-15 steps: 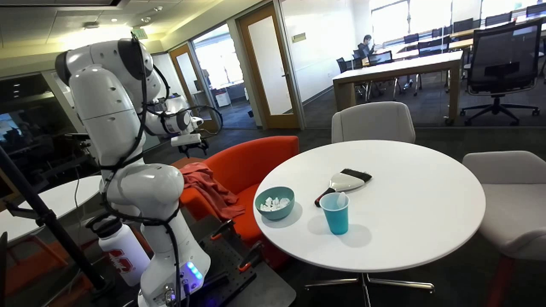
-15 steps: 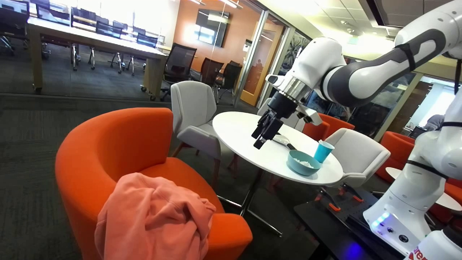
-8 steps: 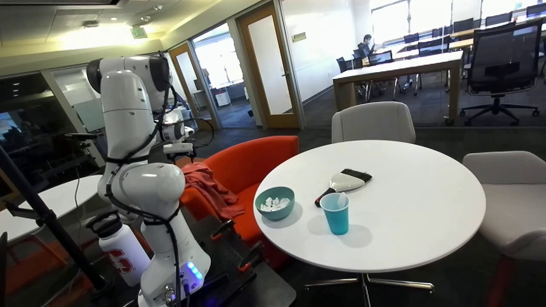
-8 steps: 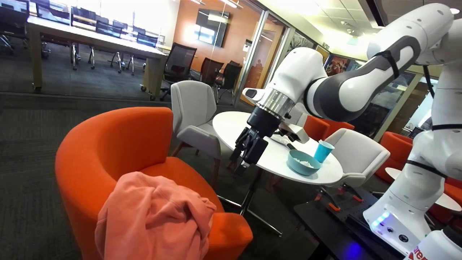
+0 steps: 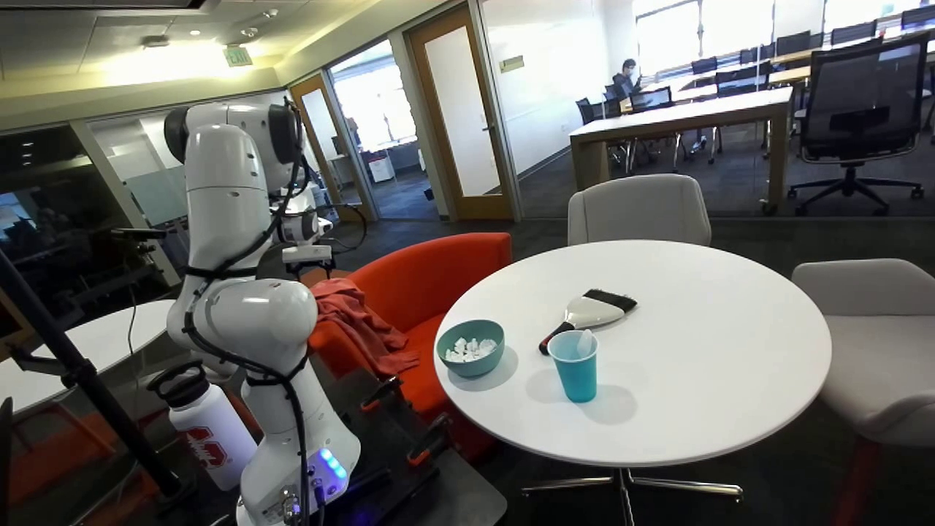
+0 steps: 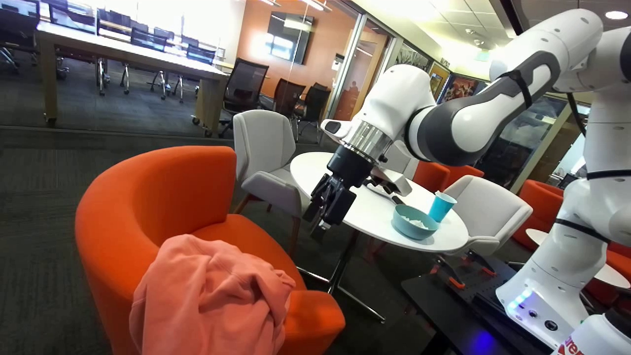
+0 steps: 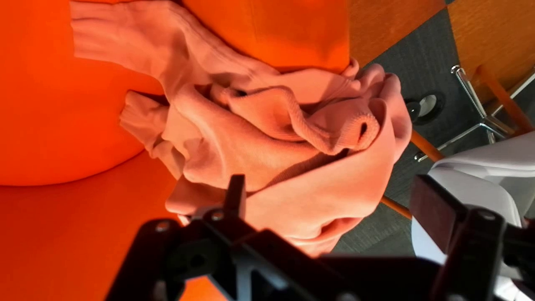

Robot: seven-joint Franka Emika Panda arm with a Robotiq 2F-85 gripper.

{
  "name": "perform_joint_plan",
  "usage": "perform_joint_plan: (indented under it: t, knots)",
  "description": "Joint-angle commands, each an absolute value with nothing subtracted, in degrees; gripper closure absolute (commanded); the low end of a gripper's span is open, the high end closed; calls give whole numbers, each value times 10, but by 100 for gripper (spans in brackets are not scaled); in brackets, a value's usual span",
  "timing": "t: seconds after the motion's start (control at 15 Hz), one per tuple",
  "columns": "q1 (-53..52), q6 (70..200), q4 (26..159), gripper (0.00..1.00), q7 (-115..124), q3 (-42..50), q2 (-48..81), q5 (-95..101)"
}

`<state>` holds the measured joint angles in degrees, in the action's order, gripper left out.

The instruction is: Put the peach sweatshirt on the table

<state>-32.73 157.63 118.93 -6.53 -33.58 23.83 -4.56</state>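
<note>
In the wrist view, my claw (image 7: 328,184) gapes; at its eleven o'clock, the peach sweatshirt (image 7: 259,154) drapes over an orange armchair (image 7: 67,125).

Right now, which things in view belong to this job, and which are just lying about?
Job: open gripper, peach sweatshirt draped on the orange chair, round white table.

Lying about: teal bowl of white pieces, blue cup, brush, white bottle.

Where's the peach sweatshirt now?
In an exterior view, the peach sweatshirt is lower left, draped over one side of the orange armchair; the wrist view shows it mid-picture beyond the open gripper.
</note>
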Motion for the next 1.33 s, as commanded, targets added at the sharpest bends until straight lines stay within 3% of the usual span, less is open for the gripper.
perform_joint_plan:
  t: [0.0, 0.6, 1.27]
  knots:
    - [-344, 1577, 1161, 0, -70, -340, 278, -30]
    - [-480, 1586, 1034, 0, -79, -317, 382, 40]
    - [-597, 1393, 841, 0, -239, -243, 505, 148]
